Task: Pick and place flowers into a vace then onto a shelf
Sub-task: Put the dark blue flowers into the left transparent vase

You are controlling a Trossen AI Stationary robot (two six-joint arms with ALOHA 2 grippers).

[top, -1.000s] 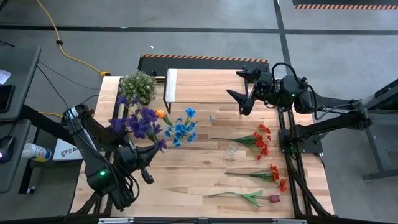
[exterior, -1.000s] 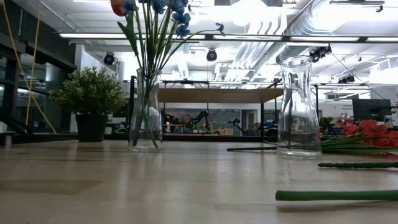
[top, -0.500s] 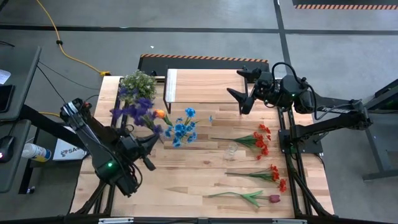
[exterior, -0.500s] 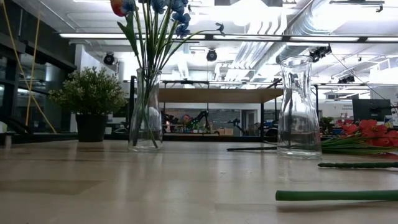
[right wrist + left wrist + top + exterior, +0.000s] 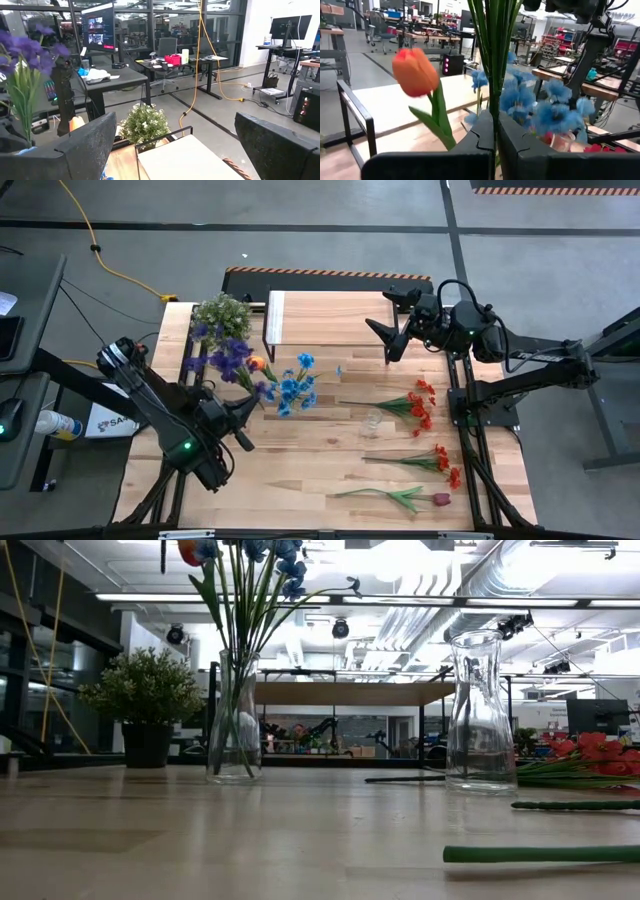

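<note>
Wooden tabletop (image 5: 300, 465) lies bare at lower centre. Our left gripper (image 5: 243, 411) pinches purple flowers (image 5: 228, 358) beside the vase (image 5: 234, 718); our right gripper (image 5: 385, 338) gapes empty over the shelf (image 5: 325, 317), top centre.

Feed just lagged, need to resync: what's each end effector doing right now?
Left end effector: closed on green stems of the purple flowers, beside the vase.
Right end effector: open, empty, above the shelf.

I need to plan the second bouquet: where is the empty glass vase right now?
In the high view the empty glass vase stands right of table centre, beside the red flowers; in the low view it is at right.
</note>
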